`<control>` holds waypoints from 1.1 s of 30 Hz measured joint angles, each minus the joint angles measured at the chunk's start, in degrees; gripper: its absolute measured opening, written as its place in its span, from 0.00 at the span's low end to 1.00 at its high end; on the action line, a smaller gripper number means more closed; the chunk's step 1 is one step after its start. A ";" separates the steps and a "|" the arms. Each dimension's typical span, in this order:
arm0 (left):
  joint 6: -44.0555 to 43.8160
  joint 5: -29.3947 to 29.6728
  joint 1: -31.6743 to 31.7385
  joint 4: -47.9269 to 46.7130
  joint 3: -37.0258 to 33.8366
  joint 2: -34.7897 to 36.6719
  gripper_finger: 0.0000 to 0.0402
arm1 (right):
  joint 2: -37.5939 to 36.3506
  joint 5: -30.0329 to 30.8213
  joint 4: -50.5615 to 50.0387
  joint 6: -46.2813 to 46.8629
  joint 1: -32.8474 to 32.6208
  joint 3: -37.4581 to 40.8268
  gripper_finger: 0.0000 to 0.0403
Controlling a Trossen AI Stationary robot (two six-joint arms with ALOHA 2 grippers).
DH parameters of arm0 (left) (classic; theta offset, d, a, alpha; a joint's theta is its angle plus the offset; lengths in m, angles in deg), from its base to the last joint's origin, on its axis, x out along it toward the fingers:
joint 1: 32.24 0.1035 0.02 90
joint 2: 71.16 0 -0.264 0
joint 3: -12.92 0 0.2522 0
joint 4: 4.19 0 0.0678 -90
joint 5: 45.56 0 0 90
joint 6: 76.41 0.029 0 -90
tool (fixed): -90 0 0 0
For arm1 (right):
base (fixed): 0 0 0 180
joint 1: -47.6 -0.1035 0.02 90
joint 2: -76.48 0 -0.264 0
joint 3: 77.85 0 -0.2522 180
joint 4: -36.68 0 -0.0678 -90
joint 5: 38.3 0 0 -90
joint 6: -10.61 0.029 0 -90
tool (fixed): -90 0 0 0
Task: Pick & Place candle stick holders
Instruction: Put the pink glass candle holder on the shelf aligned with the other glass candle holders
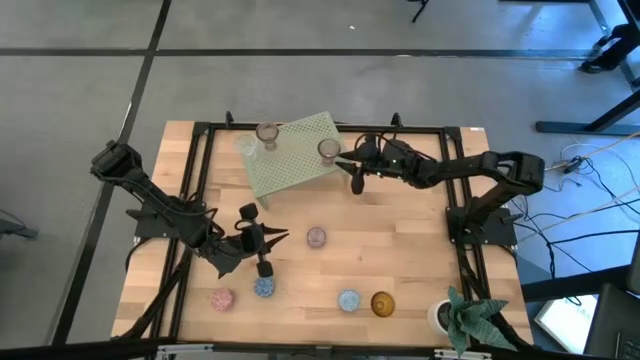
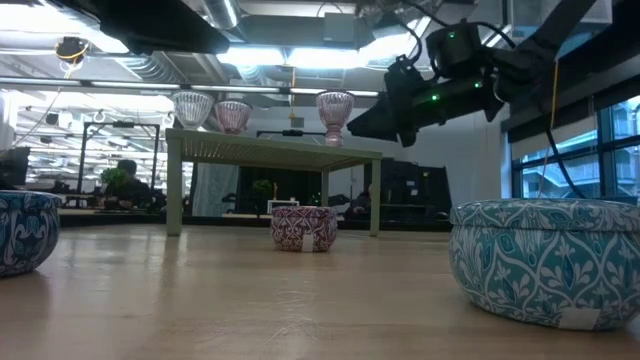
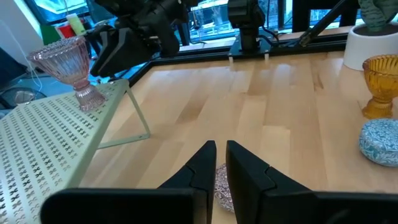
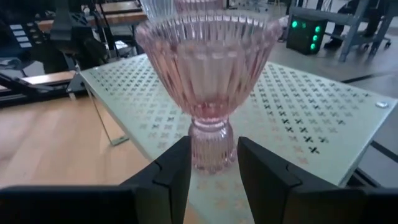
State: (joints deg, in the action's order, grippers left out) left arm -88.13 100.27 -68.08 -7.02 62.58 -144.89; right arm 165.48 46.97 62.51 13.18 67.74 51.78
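The right gripper (image 4: 211,167) is shown with fingers parted about the stem of a pink stemmed holder (image 4: 208,74) standing on the green rack (image 4: 298,118); contact cannot be told. Ribbed glass is judged rigid, slippery and fragile, best taken at the stem. Farther off, the left gripper (image 1: 262,238) waits, nearly closed, empty.

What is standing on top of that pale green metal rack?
Three stemmed glass holders stand on the green rack: a clear one, a pink one, and another pink one by the right gripper.

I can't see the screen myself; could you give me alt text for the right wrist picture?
A ribbed pink stemmed glass cup stands upright on a pale green perforated rack, its stem between the right gripper's open dark fingers.
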 joint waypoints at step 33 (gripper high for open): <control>-0.02 0.02 0.00 0.00 0.00 0.02 0.08 | 5.17 -0.48 8.76 -0.67 0.00 -1.47 0.33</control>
State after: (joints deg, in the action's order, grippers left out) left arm -88.15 100.29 -68.08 -7.02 62.58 -144.87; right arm 170.65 46.49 71.27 12.51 67.74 50.31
